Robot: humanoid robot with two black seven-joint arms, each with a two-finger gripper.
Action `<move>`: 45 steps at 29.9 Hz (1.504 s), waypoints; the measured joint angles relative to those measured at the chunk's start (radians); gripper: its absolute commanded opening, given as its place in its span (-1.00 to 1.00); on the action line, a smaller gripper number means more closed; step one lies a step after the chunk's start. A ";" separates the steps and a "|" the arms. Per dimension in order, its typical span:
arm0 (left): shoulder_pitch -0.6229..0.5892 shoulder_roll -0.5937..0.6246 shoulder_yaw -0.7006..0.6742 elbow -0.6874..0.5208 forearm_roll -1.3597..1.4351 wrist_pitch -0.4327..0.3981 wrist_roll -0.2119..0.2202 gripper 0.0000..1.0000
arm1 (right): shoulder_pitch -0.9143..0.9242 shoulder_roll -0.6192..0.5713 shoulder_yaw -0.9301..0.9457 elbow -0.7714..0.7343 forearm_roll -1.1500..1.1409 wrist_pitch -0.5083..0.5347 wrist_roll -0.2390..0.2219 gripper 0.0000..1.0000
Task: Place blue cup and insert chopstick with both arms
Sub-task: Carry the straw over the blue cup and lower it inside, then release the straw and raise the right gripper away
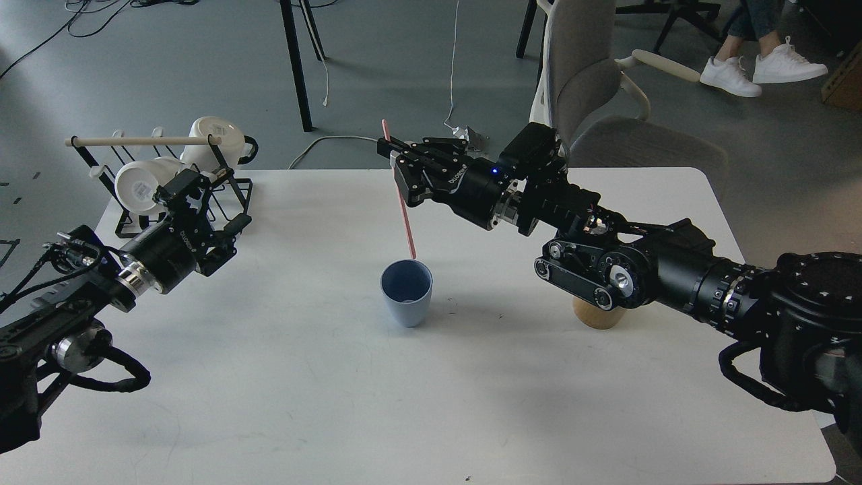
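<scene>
Take the blue cup (pixel 406 292) as your landmark: it stands upright on the white tabletop (pixel 471 404), near the middle, with its mouth open to you and nothing inside that you can make out. Above and just behind the cup, your right claw (pixel 397 168) is clamped on the pink-red chopstick (pixel 404 215), gripping it near its upper part; the chopstick slants slightly, and its lower tip hangs right over the cup's far rim, though you cannot tell whether it has entered the mouth. To the right of the cup, the right arm's thick joints partly hide a tan bamboo cup (pixel 596 316) standing on the tabletop. Well to the left of the cup, your left claw (pixel 202 195) hovers empty, its fingers spread apart, close in front of a black wire rack (pixel 232 195). That rack carries white mugs (pixel 145 185) and a pale wooden rod (pixel 141 141) across its top.
</scene>
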 measured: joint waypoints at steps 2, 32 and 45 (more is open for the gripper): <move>0.000 0.001 0.000 0.000 0.000 0.000 0.000 0.90 | 0.000 0.000 0.001 0.003 0.000 0.000 0.000 -0.99; 0.001 -0.001 -0.001 0.000 -0.001 -0.002 0.000 0.92 | -0.076 0.000 -0.003 0.048 0.002 0.000 0.000 -0.16; -0.004 -0.001 -0.002 0.000 -0.001 -0.006 0.000 0.92 | -0.097 0.000 0.069 0.050 0.031 0.000 0.000 0.86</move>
